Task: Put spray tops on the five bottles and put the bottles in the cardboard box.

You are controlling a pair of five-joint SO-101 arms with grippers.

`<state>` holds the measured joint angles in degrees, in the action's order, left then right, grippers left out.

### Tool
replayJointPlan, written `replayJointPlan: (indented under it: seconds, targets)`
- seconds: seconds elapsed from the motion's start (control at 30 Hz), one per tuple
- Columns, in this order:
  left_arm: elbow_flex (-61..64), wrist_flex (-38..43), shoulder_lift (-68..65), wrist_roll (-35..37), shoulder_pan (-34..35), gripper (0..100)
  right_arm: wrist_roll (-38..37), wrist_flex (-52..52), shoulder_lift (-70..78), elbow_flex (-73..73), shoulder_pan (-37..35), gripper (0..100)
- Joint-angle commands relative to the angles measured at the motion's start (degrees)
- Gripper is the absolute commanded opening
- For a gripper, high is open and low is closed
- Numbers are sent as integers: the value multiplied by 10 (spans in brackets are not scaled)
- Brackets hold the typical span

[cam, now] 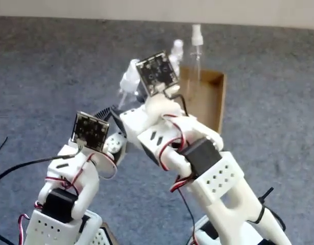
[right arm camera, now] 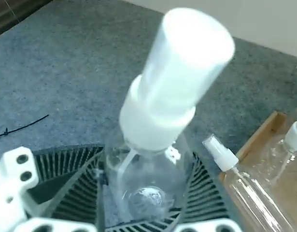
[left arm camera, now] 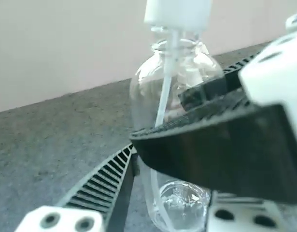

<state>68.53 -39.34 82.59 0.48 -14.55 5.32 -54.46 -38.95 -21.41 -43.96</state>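
Right tool [right arm camera: 148, 164] clamps bottle [right arm camera: 148, 193]; spray top [right arm camera: 177, 72] sits tilted in neck. Left tool [cam: 118, 109] at same bottle, grip: cannot tell. Cardboard box [cam: 218, 97] at bottle's 3 o'clock on tabletop [cam: 54, 66], capped bottles [cam: 196, 56] inside.

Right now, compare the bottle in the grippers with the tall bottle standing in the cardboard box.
The held bottle is slim and tall; so is the boxed bottle. The held bottle sits in the left gripper and right gripper, outside the cardboard box; the boxed bottle stands inside it. The held bottle's spray top leans, not fully seated; the boxed bottle's stands straight. Both are clear with white tops.
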Motion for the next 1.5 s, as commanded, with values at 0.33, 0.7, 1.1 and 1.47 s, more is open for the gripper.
replayJointPlan:
  seconds: [0.33, 0.7, 1.1, 1.47]
  targets:
    - [-2, 14, 0, -8, 5, 154, -13, -1, -3, 34, -17, 3]
    - [-2, 14, 2, -6, 8, 161, -91, -7, -76, 33, 63, 5]
    - [-2, 14, 2, -5, 6, 207, -119, -50, -104, 32, 218, 4]
    - [9, 15, 2, -7, 8, 207, -161, 113, -65, 0, 371, 4]
